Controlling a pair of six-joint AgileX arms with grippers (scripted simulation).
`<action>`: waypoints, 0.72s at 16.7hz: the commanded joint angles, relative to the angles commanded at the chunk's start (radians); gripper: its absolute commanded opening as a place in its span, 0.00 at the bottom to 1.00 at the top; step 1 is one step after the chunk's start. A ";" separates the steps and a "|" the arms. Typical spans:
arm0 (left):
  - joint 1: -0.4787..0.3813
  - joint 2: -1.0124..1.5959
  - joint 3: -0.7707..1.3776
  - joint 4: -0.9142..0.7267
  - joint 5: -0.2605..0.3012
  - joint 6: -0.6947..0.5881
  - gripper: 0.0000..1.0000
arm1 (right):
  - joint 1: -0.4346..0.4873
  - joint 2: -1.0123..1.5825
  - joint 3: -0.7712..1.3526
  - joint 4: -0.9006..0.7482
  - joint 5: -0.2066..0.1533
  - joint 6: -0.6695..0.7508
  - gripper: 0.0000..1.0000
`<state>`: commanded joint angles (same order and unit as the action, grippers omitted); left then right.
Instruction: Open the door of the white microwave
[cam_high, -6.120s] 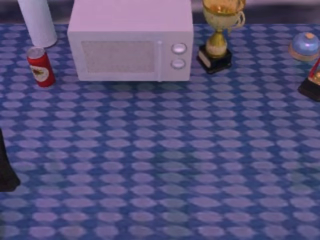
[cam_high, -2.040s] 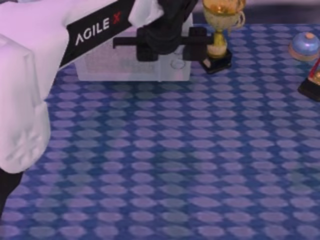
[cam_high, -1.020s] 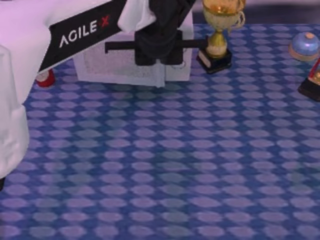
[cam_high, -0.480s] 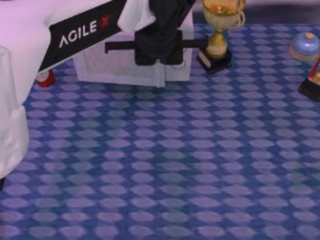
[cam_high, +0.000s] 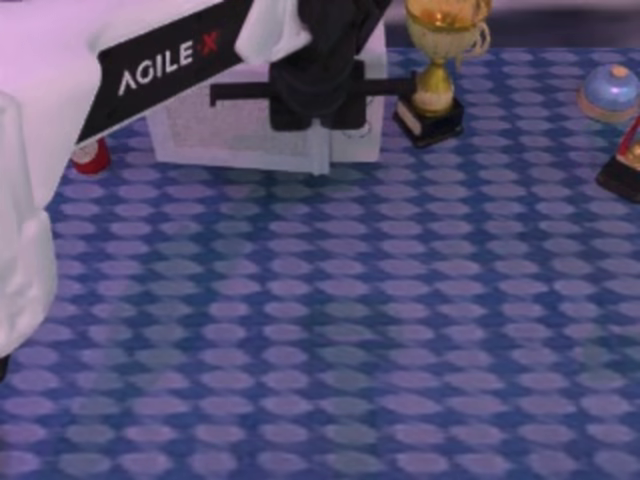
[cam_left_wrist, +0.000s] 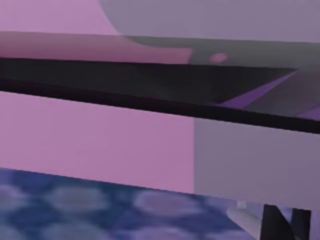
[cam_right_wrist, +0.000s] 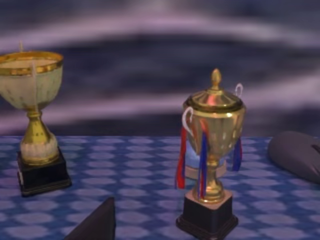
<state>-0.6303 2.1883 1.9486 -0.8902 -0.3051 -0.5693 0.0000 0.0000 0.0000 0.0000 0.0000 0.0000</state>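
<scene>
L arm covers most of white microwave (cam_high: 352, 150) at desk (cam_high: 330, 330) rear, left hand (cam_high: 318, 92) at door (cam_high: 240, 135) edge, door ajar, grip can't tell, red can (cam_high: 90, 155) half hidden, ribboned trophy (cam_right_wrist: 210, 150) whole only in R wrist view.

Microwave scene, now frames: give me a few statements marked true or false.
1. The door of the white microwave is swung slightly ajar. True.
2. The left gripper is at the microwave's front. True.
3. A gold trophy stands left of the microwave. False: it stands to its right in the top view.
4. The red can lies in the middle of the table. False: it sits by the microwave's left side, mostly hidden by the left arm.
5. The right wrist view shows two trophies. True.
</scene>
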 joint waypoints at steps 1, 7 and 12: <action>0.000 0.000 0.000 0.000 0.000 0.000 0.00 | 0.000 0.000 0.000 0.000 0.000 0.000 1.00; -0.005 -0.007 -0.015 0.011 0.008 0.005 0.00 | 0.000 0.000 0.000 0.000 0.000 0.000 1.00; 0.004 -0.077 -0.138 0.066 0.037 0.082 0.00 | 0.000 0.000 0.000 0.000 0.000 0.000 1.00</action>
<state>-0.6260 2.1113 1.8102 -0.8242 -0.2676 -0.4871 0.0000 0.0000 0.0000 0.0000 0.0000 0.0000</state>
